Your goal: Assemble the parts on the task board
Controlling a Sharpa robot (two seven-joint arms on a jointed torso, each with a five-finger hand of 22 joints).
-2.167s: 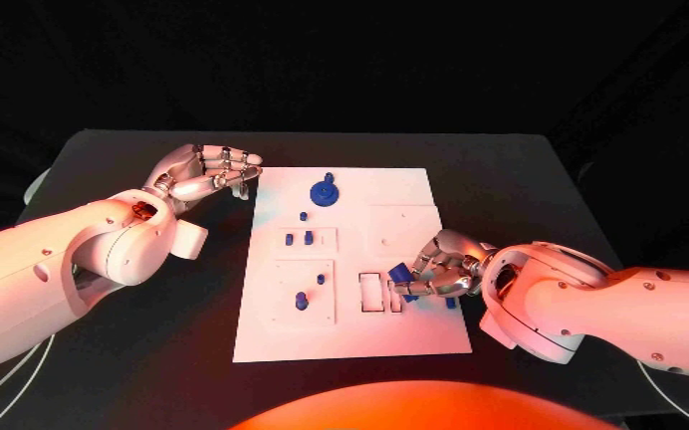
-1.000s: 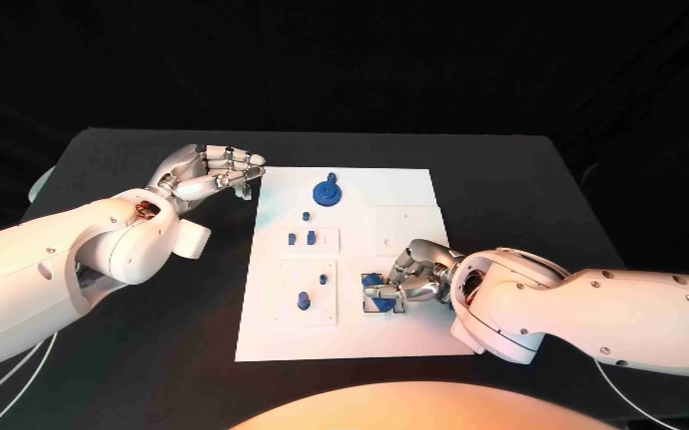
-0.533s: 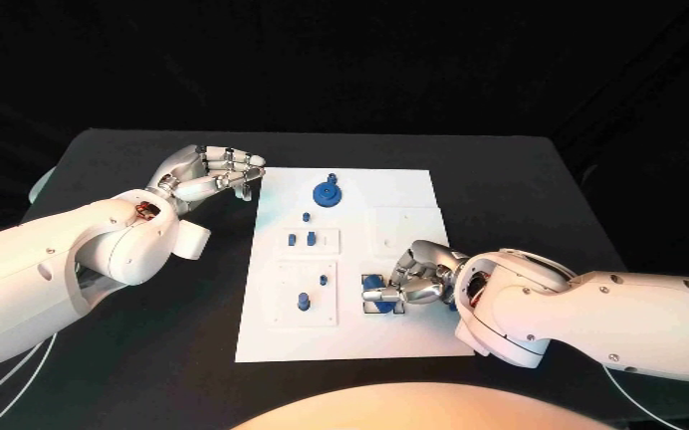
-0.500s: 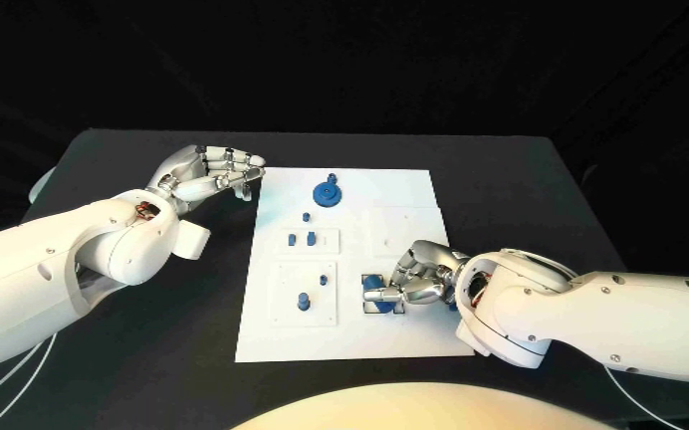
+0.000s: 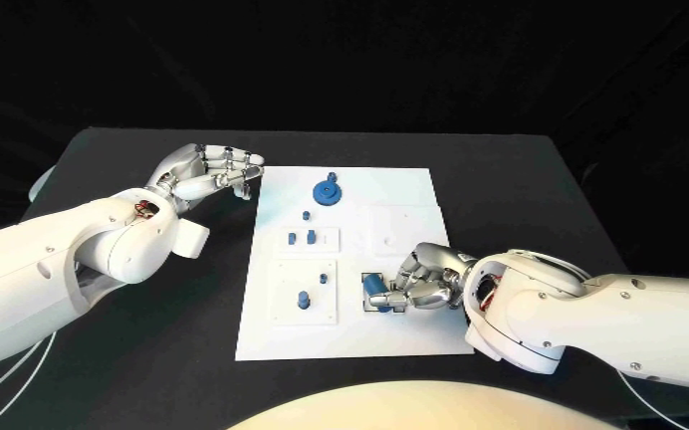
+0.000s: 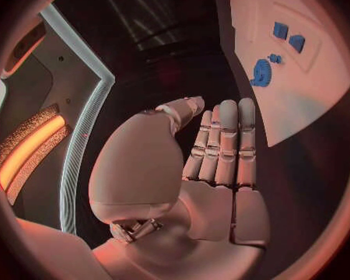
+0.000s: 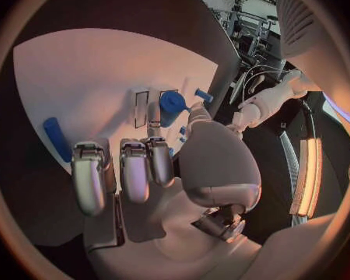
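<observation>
The white task board (image 5: 347,335) lies mid-table. My right hand (image 5: 418,286) hovers over its near right part and pinches a small blue part (image 5: 374,282) between thumb and fingertip, right over the slotted block (image 5: 367,303). In the right wrist view the blue part (image 7: 171,101) sits at the fingertips beside the dark slots (image 7: 141,99) of the board (image 7: 89,74). My left hand (image 5: 215,173) hovers off the board's far left corner, holding nothing, its fingers (image 6: 222,146) stretched side by side.
On the board stand a blue gear (image 5: 328,192), a small peg (image 5: 305,216), two blue pieces (image 5: 301,239) and another blue piece (image 5: 303,300). The left wrist view shows the gear (image 6: 261,73) and the pieces (image 6: 288,36). Black table (image 5: 129,350) surrounds the board.
My right hand carried the blue part leftward to the slotted block and now holds it there. The left hand has stayed put.
</observation>
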